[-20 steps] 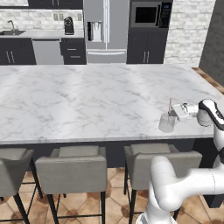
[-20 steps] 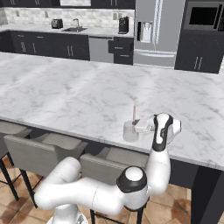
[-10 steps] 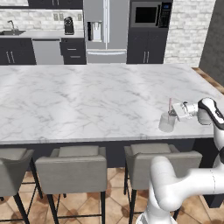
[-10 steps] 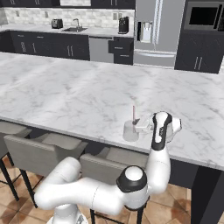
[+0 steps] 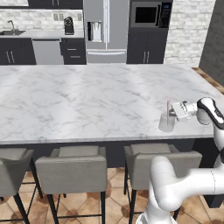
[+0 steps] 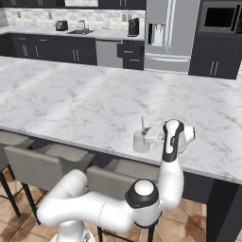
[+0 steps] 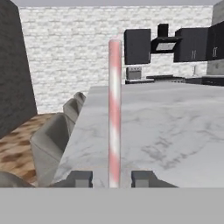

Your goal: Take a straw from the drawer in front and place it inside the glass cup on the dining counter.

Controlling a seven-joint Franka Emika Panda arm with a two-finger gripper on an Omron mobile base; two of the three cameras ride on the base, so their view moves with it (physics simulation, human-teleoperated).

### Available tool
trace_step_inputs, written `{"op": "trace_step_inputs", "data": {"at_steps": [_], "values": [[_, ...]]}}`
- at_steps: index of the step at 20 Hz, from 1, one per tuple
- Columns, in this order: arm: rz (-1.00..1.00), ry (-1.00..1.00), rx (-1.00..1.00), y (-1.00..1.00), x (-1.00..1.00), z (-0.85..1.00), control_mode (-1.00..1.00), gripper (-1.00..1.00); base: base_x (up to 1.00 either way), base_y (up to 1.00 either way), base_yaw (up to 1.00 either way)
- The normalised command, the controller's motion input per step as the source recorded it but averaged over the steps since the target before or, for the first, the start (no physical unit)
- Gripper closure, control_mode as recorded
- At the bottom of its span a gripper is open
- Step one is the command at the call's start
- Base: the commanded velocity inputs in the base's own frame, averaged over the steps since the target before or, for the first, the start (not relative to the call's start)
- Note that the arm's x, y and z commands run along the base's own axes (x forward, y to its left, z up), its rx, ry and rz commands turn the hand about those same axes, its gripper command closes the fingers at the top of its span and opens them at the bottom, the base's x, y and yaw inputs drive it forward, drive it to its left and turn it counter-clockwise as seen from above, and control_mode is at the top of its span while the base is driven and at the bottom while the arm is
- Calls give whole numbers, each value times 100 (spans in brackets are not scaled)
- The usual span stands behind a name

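Observation:
The glass cup (image 5: 166, 124) (image 6: 141, 142) stands near the front right edge of the dining counter (image 5: 87, 100) (image 6: 71, 99). The pale pink straw (image 5: 169, 106) (image 6: 143, 118) (image 7: 114, 109) rises upright out of it. My gripper (image 5: 173, 112) (image 6: 148, 134) (image 7: 113, 178) reaches in level from the right, at the cup's rim. In the hand view its fingertips (image 7: 81, 178) stand slightly apart on either side of the straw, with a small gap on each side. The gripper is open. The drawer is out of view.
Grey stools (image 5: 72, 168) (image 6: 33, 160) line the counter's near side, below the cup. A steel fridge (image 5: 106, 30), a microwave (image 5: 148, 14) and dark cabinets stand along the far wall. The marble top stretches wide to the left of the cup.
The jaws have parted and let go of the straw. The straw stays standing in the cup. The arm has barely moved.

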Motion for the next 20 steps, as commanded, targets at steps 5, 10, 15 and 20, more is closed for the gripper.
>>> {"op": "trace_step_inputs", "data": {"at_steps": [5, 10, 15, 20], "values": [[-5, -7, 0, 3, -23, 13, -100, -100, 0, 0, 0], [-7, -13, 0, 0, -35, 63, -100, -100, 0, 0, 0], [-10, -8, 0, 0, -30, 100, -100, -100, 0, 0, 0], [-13, 1, 0, 1, -39, 100, -100, -100, 0, 0, 0]]}}
